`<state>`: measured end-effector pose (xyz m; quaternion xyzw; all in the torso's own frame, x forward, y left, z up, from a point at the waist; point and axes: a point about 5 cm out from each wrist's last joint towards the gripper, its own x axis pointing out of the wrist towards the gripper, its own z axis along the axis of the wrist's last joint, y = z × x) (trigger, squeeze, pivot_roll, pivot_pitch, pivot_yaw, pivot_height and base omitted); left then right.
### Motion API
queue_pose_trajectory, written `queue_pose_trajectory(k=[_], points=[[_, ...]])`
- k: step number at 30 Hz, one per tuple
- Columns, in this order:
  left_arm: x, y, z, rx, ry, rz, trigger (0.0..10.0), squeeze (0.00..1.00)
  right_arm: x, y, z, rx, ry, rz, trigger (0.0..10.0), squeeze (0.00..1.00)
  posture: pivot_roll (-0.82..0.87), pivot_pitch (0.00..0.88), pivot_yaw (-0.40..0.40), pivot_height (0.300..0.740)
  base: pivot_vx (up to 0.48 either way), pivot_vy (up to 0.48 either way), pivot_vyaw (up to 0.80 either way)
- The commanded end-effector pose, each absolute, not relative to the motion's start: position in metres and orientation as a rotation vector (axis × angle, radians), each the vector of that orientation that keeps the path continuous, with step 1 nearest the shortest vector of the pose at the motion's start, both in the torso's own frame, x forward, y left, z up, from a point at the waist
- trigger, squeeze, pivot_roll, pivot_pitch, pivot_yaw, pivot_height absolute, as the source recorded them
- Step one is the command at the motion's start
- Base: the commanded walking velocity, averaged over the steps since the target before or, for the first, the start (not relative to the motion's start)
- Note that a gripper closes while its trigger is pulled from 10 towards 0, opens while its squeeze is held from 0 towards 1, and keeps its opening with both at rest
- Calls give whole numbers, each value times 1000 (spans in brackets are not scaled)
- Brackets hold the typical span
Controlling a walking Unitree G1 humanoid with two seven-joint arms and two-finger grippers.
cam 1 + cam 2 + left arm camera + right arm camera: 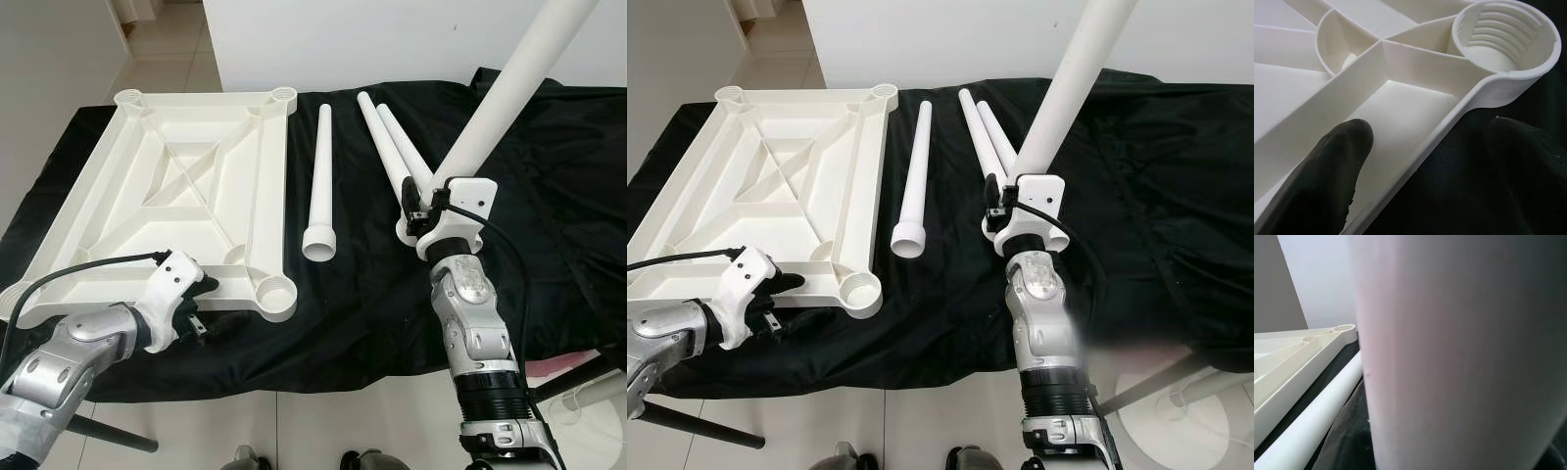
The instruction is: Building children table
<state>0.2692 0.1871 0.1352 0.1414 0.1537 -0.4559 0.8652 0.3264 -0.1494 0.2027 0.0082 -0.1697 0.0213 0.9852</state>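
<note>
White tabletop panel [167,186] lies underside-up on the black-draped surface [549,176], ribs and threaded corner sockets showing. Left claw [196,308] sits at the panel's near edge beside the near-right socket [1508,41], fingers [1327,166] spread, one over the rim inside the panel, the other outside on the cloth; nothing gripped. Right claw [423,217] is clenched on a white table leg [509,88], held tilted up and away; its top is cut off by the frame. Three more legs lie on the cloth: one [320,186] just right of the panel, two [387,147] touching near the right claw. Right claw's fingers are mostly hidden behind the wrist.
</note>
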Motion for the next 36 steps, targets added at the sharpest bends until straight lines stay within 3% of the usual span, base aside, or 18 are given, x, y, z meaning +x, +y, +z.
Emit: queue_pose_trajectory(k=[1, 11, 13, 19, 25, 36], points=[[248, 184, 117, 267, 473, -1285, 10000, 0, 326, -148, 203, 17, -344, 45, 10000, 0, -70, 114, 60, 740, 0, 0, 0], [261, 172, 109, 279, 433, -1205, 10000, 0, 327, -146, 201, 15, -337, 49, 10000, 0, -74, 106, 55, 740, 0, 0, 0], [273, 167, 102, 265, 393, -1101, 10000, 0, 328, -144, 201, 12, -335, 59, 10000, 0, -72, 93, 46, 740, 0, 0, 0], [280, 154, 97, 197, 338, -1034, 10000, 0, 329, -141, 200, 10, -331, 74, 10000, 0, -70, 90, 38, 740, 0, 0, 0], [280, 141, 97, 170, 304, -1036, 10000, 0, 330, -140, 200, 9, -328, 83, 10000, 0, -68, 85, 36, 740, 0, 0, 0], [273, 95, 84, 117, 277, -1088, 10000, 0, 333, -142, 202, 10, -334, 58, 10000, 0, -79, 70, 48, 740, 0, 0, 0]])
